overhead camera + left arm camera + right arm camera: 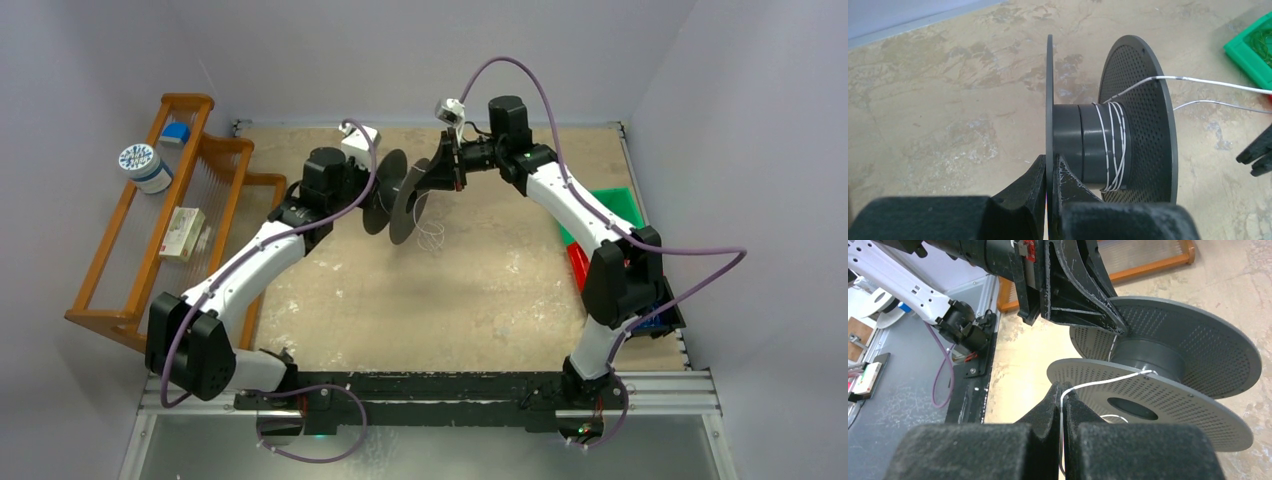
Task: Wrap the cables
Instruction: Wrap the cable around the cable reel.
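Grey perforated plastic spool (pixel 1143 150): we note left end effector (pixel 1050 165) clamped on its flange, right end effector (pixel 1062 394) pinching thin whitish cable (pixel 1103 382) leading ahead to it.

No legible text; print on tub lid (pixel 138 158), small box (pixel 182 233) too blurred.

Pale lilac walls (pixel 400 50) enclose a mottled beige tabletop (pixel 450 300), wooden rack (pixel 228 146) left
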Available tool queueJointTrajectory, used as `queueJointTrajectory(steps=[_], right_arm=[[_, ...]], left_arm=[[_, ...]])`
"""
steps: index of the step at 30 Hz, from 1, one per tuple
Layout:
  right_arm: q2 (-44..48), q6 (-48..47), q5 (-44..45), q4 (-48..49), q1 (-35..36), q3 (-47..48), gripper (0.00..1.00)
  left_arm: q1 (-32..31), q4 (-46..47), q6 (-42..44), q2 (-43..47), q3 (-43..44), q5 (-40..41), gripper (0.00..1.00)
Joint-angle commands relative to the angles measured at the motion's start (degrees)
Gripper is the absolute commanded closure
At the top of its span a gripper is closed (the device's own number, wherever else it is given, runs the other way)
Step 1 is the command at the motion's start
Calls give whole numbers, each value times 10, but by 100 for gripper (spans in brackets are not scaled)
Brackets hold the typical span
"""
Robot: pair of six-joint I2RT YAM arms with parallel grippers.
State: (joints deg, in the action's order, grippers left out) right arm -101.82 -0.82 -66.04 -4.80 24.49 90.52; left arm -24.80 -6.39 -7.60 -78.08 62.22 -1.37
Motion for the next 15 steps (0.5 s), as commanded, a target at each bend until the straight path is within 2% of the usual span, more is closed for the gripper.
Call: queueJointTrajectory(steps=[1, 6, 15], right_arm=[[38, -50, -18, -33, 5, 18, 100], [40, -82, -12, -58, -3, 11, 100], [25, -89, -7, -44, -6, 15, 100]], left_arm=[[12, 90, 29, 36, -7, -36, 100], [12, 101, 47, 25, -15, -25, 100], [12, 118, -46, -15, -40, 163, 100]])
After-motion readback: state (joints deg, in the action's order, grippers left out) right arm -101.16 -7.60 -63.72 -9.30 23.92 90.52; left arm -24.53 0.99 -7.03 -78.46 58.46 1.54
